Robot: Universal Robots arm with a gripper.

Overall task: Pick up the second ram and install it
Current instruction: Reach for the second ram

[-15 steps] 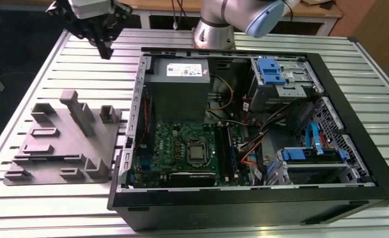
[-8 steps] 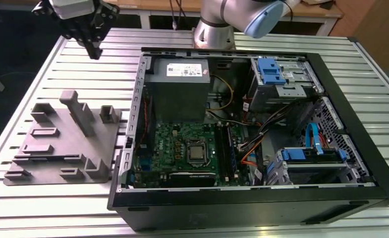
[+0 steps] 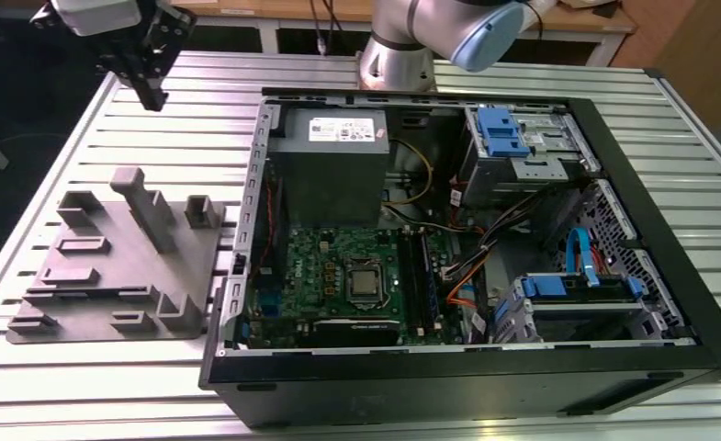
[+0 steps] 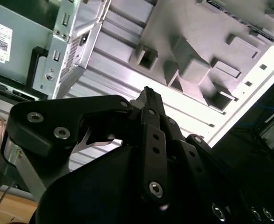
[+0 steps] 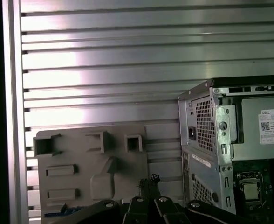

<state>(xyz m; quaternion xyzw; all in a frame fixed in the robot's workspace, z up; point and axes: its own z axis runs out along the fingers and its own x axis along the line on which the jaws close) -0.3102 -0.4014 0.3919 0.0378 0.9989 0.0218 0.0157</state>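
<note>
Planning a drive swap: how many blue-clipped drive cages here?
2: one drive cage at the case's far corner, exterior view's right; another at the near right corner. More may be hidden.

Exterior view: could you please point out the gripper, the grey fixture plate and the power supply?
gripper point(image 3: 152, 97), exterior view, between its fingertips.
grey fixture plate point(image 3: 121, 271), exterior view, flat base.
power supply point(image 3: 330, 179), exterior view, grey side face.

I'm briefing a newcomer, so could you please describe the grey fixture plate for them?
On the slatted metal table, find the open black computer case. Beside it, at the exterior view's left, lies the fixture plate: a grey slab studded with upright blocks and pockets, no wiring.
</note>
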